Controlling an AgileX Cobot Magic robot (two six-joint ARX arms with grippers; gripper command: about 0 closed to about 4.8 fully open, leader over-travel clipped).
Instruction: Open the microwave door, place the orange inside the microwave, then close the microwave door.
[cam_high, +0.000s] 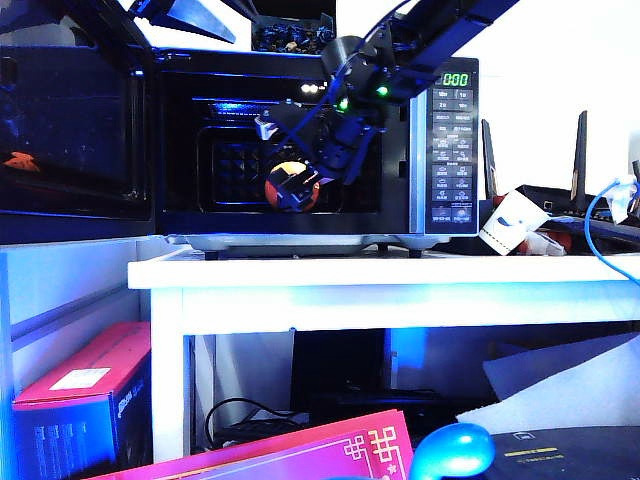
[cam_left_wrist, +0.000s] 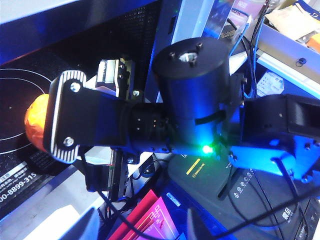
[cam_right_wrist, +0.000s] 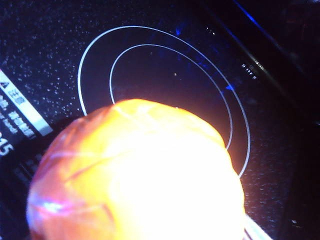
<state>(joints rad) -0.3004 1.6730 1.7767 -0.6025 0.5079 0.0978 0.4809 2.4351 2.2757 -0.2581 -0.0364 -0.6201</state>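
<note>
right end effector (cam_left_wrist: 55, 122) at orange (cam_left_wrist: 36, 122) | inside microwave (cam_left_wrist: 30, 85); floor ringed

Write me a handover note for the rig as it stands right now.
Right tool: inside the microwave, around the orange, low over the cavity floor. Can't tell if it's gripped or released.
Left tool: outside the microwave, not clearly seen, state unknown.
Done: microwave door is open, swung left.
To do: confirm the orange is set down, withdraw the right arm, close the door.
</note>
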